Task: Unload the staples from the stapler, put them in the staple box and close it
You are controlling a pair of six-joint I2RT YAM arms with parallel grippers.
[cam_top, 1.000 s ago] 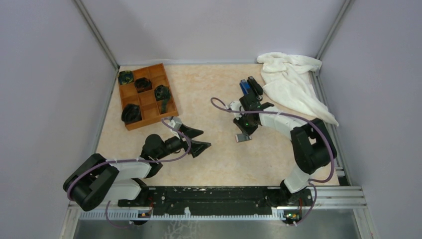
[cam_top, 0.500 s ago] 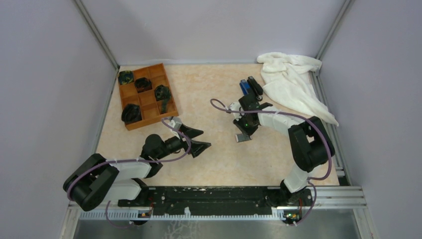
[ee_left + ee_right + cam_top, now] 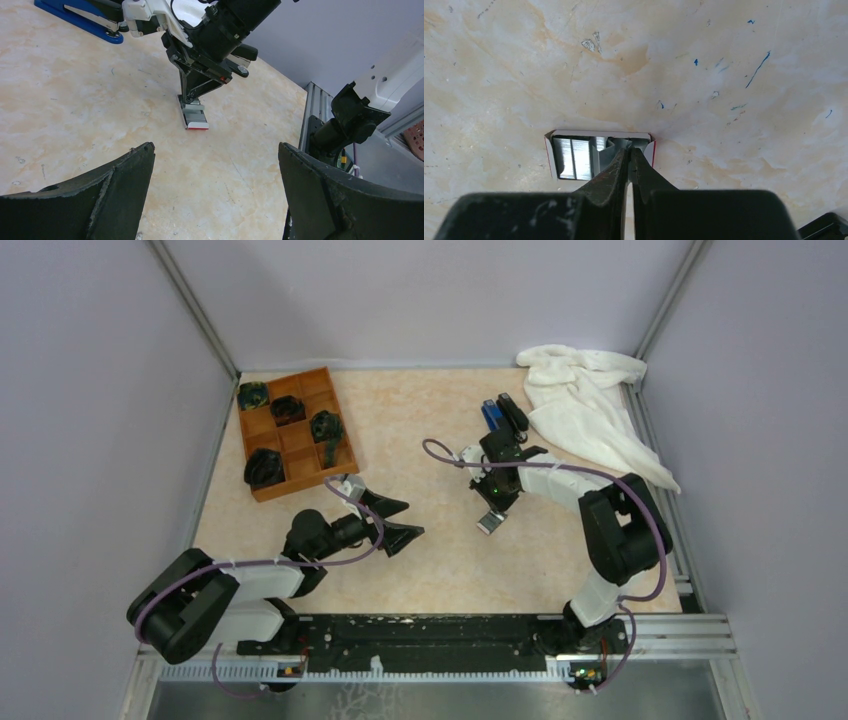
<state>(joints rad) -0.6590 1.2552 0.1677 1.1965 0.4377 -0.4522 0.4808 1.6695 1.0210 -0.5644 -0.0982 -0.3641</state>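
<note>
Near edge, 8 o'clock of centre: left tool (image 3: 412,519) is hovering over bare worktop (image 3: 440,570), fingers spread wide and holding nothing. It is sitting exactly where it was a second ago.

4 o'clock of centre: right tool (image 3: 629,152) is pointing straight down into the small white-and-red card box (image 3: 489,523). Its fingers are pinched almost together, with only a thin slit between them. The wrist view is not showing whether anything is caught between the tips. The staples (image 3: 574,159) are lying inside the box as silvery ridged strips at its 9 o'clock end, just beside the fingertips.

Change noted: over the last half second the box is turning a little and sliding slightly toward 6 o'clock, while the tool is staying inside it. Judging from that, the tool is nudging or dragging the box, not lifting cleanly away.

1 o'clock: the stapler (image 3: 513,415), slim and black, is lying on the worktop touching the blue stapler (image 3: 490,412), well apart from the box. Neither tool is touching it.

Reading: with strips already sitting in the box, the unloading is looking nearly finished. The tool is still needing to come away without tipping the box.

10 o'clock: orange tray (image 3: 300,452) holding dark items. 2 o'clock corner: white cloth (image 3: 585,405), crumpled.
</note>
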